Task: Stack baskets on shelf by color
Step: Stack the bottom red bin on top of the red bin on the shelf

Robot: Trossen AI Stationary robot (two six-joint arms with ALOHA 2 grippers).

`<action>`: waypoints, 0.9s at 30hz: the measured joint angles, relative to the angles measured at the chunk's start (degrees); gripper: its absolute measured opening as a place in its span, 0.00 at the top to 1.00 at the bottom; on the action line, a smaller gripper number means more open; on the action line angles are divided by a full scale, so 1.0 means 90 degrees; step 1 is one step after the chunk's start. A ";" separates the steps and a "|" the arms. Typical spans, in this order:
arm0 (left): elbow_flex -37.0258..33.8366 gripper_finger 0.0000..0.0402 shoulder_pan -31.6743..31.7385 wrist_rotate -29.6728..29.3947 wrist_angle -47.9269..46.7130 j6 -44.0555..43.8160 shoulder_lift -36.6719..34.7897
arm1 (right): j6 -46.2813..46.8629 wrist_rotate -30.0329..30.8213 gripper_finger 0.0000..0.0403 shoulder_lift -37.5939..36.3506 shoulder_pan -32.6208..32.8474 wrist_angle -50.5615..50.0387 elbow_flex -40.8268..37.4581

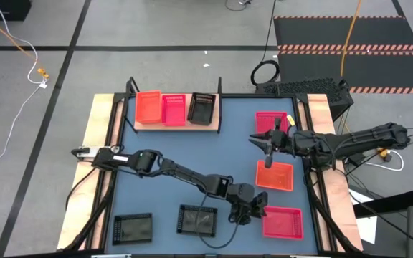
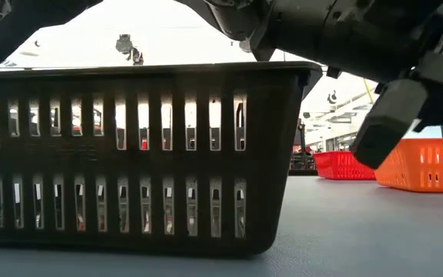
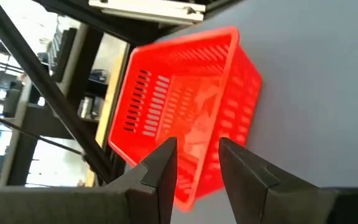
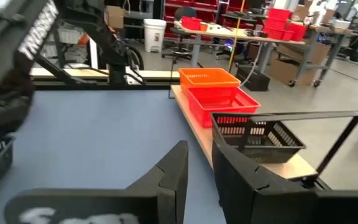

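Observation:
A pink-red basket (image 1: 284, 222) lies near the table's near right corner. My left gripper (image 1: 258, 209) reaches across the table to its left end and is part open; the left wrist view shows the basket (image 3: 185, 106) just past the fingers. The shelf (image 1: 178, 129) stands at the far left with an orange (image 1: 148, 107), a pink (image 1: 173, 109) and a black basket (image 1: 201, 107) side by side on it. My right gripper (image 1: 267, 143) hangs above the table at the right, holding nothing, its fingers a narrow gap apart (image 4: 199, 162). My left gripper has the pink-red basket's left end wall (image 3: 221, 127) just past its two fingers, both fingers outside the basket. The fingers come slanting down from the table's left. In the high view the basket lies flat on the table.
An orange basket (image 1: 274, 175) and another pink-red one (image 1: 271, 122) lie along the right side. Two black baskets (image 1: 197, 220) (image 1: 133, 228) sit at the near edge; the nearer one fills the low view (image 2: 129, 154). Bare table spreads out in the middle.

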 joint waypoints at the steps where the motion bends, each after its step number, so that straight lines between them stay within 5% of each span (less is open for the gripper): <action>1: 0.0000 0.70 0.0020 0.0047 -0.0038 0.0001 0.0000 | -0.0001 0.0001 0.84 0.0001 0.0036 0.0041 0.0000; 9: 0.0000 0.70 0.0105 0.0556 0.0207 -0.0100 0.0150 | 0.0011 0.0135 0.84 0.0001 0.0248 0.0091 0.0002; 27: -0.0005 0.70 0.0127 0.0543 0.0462 -0.0554 0.0401 | -0.0196 0.0521 0.84 -0.0082 0.0380 0.0115 0.0002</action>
